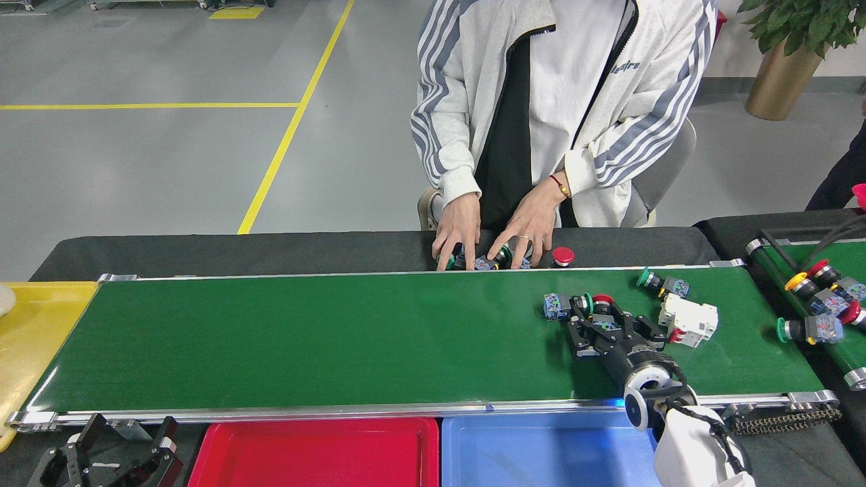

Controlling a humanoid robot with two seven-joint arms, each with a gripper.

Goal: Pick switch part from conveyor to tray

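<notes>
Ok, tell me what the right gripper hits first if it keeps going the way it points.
Most likely the red-capped push-button switch: the right gripper points up-left across the conveyor, its fingers closing on it. Depth is hard to judge.

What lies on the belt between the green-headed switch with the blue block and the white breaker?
In the head view, my right gripper over a red-headed switch lies there.

Factory floor: conveyor [338,338], yellow floor lines [284,145], sorting trays [318,450].
</notes>
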